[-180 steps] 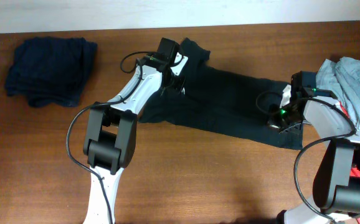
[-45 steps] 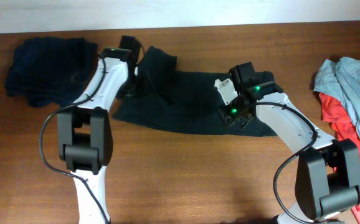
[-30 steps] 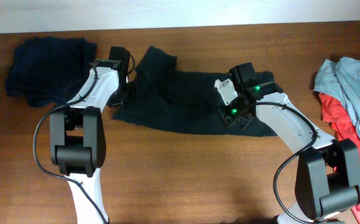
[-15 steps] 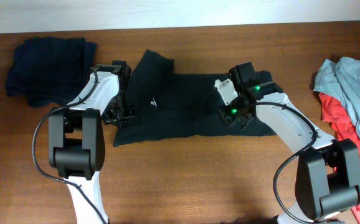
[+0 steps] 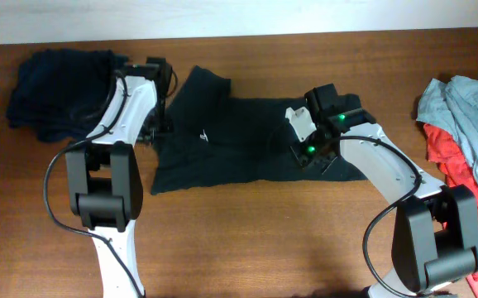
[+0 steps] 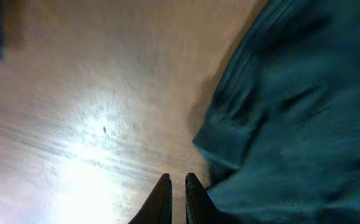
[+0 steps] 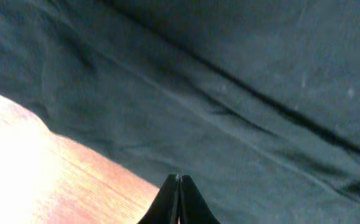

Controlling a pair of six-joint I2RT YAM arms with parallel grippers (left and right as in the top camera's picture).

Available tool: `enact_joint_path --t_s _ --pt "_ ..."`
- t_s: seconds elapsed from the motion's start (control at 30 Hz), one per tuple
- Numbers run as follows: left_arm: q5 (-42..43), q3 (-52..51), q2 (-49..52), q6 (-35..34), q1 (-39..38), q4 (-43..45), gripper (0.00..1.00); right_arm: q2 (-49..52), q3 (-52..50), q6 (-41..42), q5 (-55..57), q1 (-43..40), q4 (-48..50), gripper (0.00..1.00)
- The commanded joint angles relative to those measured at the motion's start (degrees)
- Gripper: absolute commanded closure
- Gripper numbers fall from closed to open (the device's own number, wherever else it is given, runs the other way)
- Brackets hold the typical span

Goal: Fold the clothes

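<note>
Since half a second ago I've watched the left end effector (image 6: 176, 198) move up along the left edge of the black T-shirt (image 5: 239, 141), away from its lower left corner. Its fingers now stand a narrow slit apart with nothing between them, where before it was dragging that edge. The shirt itself has not shifted in that half second. It lies flat across the middle of the table (image 5: 247, 240) with its small white logo (image 5: 202, 136) facing up, well left of where it was stretched six seconds ago. The right end effector (image 7: 179, 199) sits where it sat a second and a half ago, with its fingers pressed together. I can't tell whether any cloth is caught between the tips. From the left wrist, the shirt's hemmed edge lies just beside the fingertips on their right, with bare wood under them. From the right wrist, the dark fabric fills the view ahead of the tips. The dark navy pile (image 5: 61, 91) rests at the far left, and the grey-blue garment (image 5: 470, 99) and red garment (image 5: 437, 149) at the right edge.
</note>
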Motion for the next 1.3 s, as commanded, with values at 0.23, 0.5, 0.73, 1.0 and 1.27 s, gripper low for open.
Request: enact_joint_path --t_s 0.23,0.5,0.73,1.0,1.27 --pt "15.5 2.1 -0.2 2.3 -0.3 5.2 0.94 1.7 0.6 1.5 -2.1 -0.7 -3.0 0.96" --pt "17.6 2.1 -0.2 2.3 -0.3 5.2 0.88 7.8 0.6 -0.7 -6.6 -0.7 -1.7 0.96" --pt "17.6 2.1 -0.2 2.2 -0.3 4.9 0.49 8.7 0.7 -1.2 -5.2 -0.8 1.1 0.96" --pt "17.6 2.1 -0.2 2.2 -0.2 4.9 0.06 8.7 0.7 -2.1 -2.0 -0.8 2.4 0.96" --pt "17.6 2.1 -0.2 2.2 -0.2 4.9 0.01 9.0 0.6 -2.1 -0.5 -0.8 3.5 0.96"
